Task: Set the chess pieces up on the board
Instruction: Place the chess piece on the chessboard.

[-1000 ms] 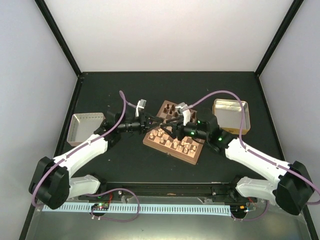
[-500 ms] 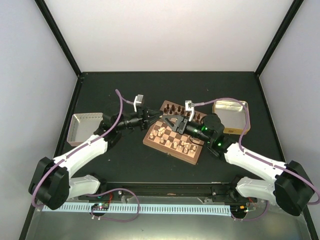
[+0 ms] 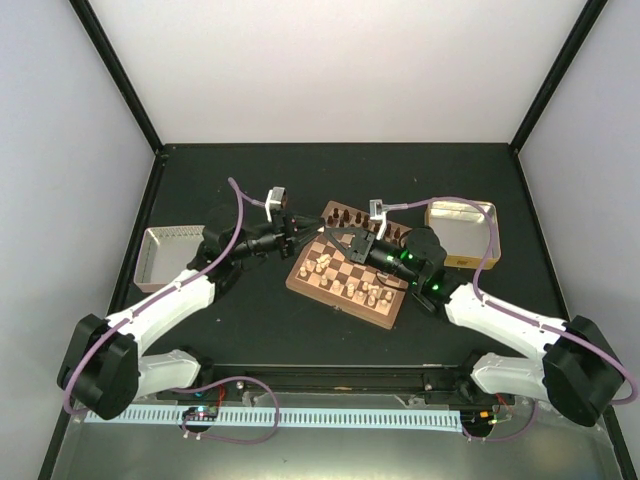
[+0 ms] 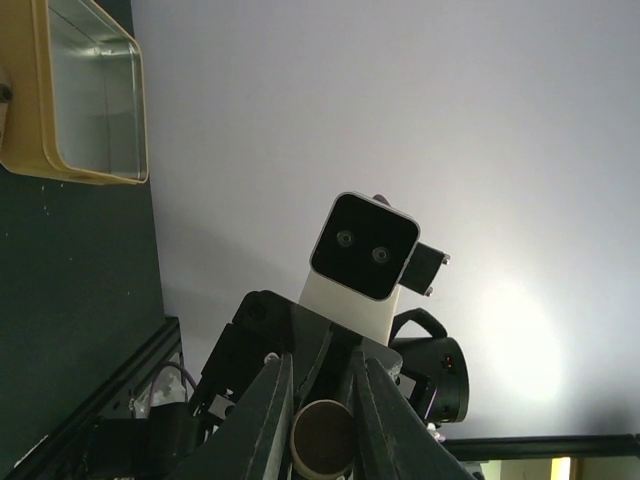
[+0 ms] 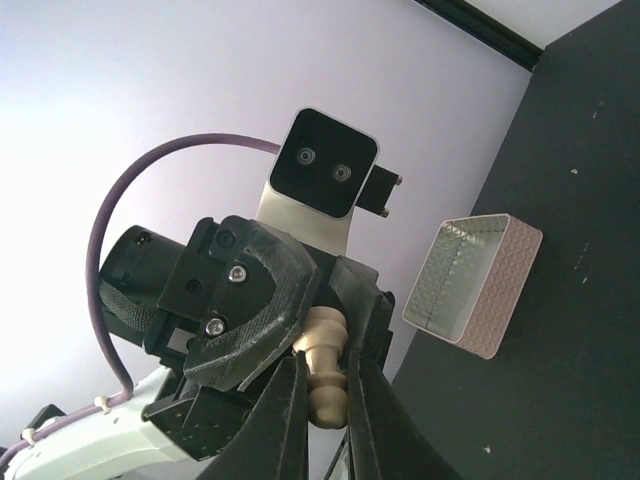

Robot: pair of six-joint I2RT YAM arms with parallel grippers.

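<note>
At the middle of the black desk point(image 3: 300, 170): one square wooden chessboard point(image 3: 343, 262), checkered light tan and dark brown with a plain brown border, lying askew.

Along the board's far edge: dark brown chessmen point(image 3: 345, 216), standing.

On the board's near squares: pale cream chessmen point(image 3: 365, 292), standing unevenly spread.

Above the board's far left corner: left gripper point(image 4: 321, 385) and right gripper point(image 5: 325, 360), facing each other tip to tip.

Right gripper: fingers were pressed together on one pale cream turned chessman point(image 5: 325, 385), which was held clear of the board.

Left gripper: fingers stood at a narrow gap around a small round tan-faced object point(image 4: 322, 450), seen end-on. Whether it was that same chessman could not be told.

Left of the board, well apart: one rectangular silver metal tray point(image 3: 170, 255).

Right of the board, near: one rectangular gold-coloured metal tray point(image 3: 460, 225).
</note>
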